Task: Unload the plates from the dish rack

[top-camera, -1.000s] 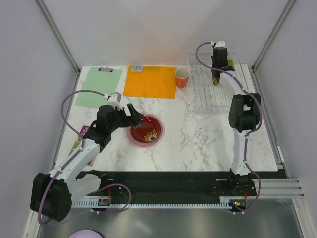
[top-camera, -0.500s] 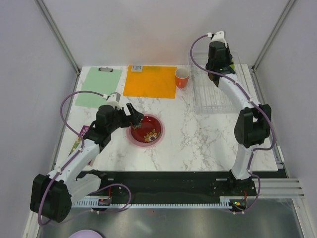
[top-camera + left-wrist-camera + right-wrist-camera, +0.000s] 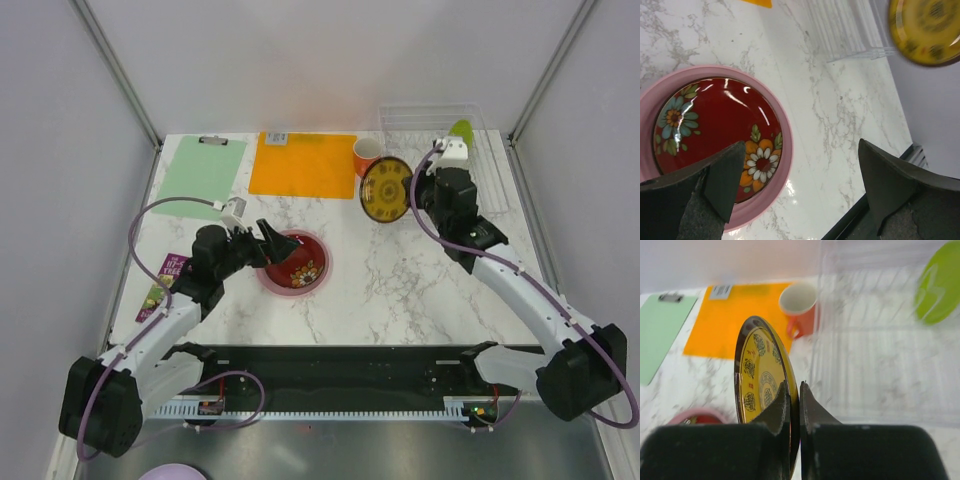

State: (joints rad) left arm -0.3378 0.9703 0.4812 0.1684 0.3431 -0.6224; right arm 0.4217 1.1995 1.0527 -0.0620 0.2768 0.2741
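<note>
Right end effector (image 3: 794, 390) has lifted yellow plate (image 3: 757, 375) from dish rack (image 3: 875, 365).

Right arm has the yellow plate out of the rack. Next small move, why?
Probably swing it left and lower toward the stack: the right pincer is shut on the yellow plate, held aloft on edge, and the red plate already lies in the pink plate.
</note>
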